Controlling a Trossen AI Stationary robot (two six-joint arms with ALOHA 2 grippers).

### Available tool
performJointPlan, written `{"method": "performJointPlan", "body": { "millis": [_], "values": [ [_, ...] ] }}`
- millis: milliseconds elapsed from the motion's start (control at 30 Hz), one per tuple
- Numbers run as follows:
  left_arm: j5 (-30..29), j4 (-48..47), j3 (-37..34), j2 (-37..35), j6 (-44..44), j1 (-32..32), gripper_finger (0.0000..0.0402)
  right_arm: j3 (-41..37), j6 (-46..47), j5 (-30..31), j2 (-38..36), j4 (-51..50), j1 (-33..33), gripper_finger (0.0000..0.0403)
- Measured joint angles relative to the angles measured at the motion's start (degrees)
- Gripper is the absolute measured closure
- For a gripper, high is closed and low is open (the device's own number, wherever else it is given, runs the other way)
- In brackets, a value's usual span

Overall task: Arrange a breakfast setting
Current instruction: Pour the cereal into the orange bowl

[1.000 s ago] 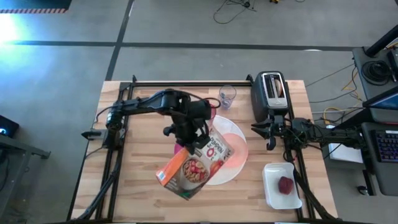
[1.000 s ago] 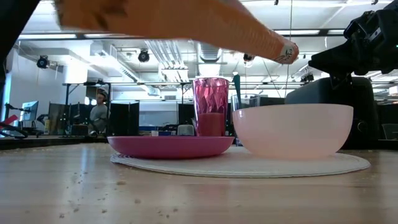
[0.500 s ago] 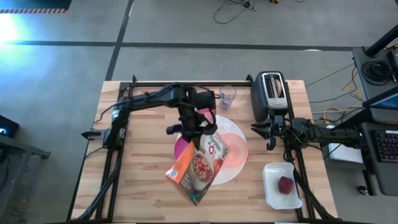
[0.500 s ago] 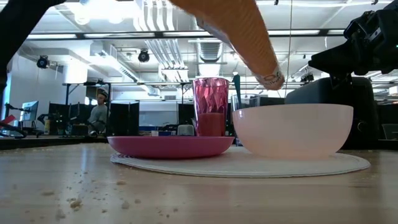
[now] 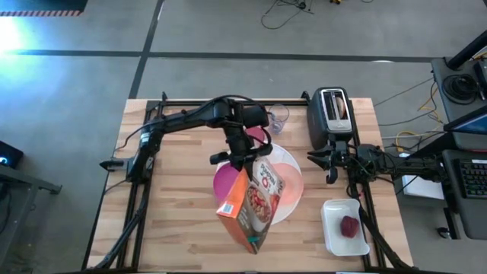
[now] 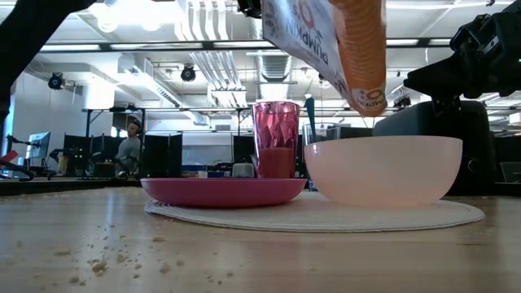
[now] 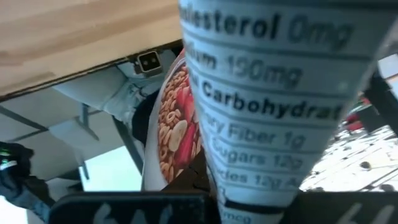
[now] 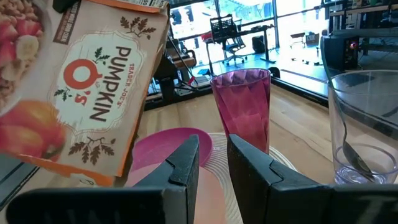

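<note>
My left gripper is shut on a brown-and-orange cereal box, high over the setting. In the low view the box tilts steeply, its lower corner just above the peach bowl. The bowl and the magenta plate rest on the large white placemat. The pink cup stands behind them. A dark red fruit lies in a white tray. My right gripper waits at the table's right side, slightly open, with nothing between its fingers. My left gripper holds the cereal box by its far end, pinched between the two fingers, with the narrow printed side panel facing the wrist. The fingers slant down from the far side. The box hangs toward the near edge, clear of the table and dishes.
A black toaster stands at the far right and a clear glass holding a spoon beside it. The white tray sits near right. Crumbs dot the near table. Bare wood lies to the left.
My left gripper has moved toward the table's right edge and rolled, still shut on the box. The box has swung from slanting toward the near left to pointing at the near edge, and tipped from nearly level to steep, its lower corner now above the bowl. More crumbs lie on the near table.
</note>
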Motion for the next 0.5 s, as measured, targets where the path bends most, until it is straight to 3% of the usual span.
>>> {"method": "performJointPlan", "body": {
  "millis": [333, 500],
  "values": [
    [1.6, 5.4, 0.0, 0.0, -10.3, 0.5, 0.0402, 0.0, 0.0, 0.0, 0.0, 0.0, 0.0, 0.033],
    [5.2, 11.0, 0.0, 0.4, -15.8, 0.7, 0.0402, 0.0, 0.0, 0.0, 0.0, 0.0, 0.0, 0.033]
  ]
}}
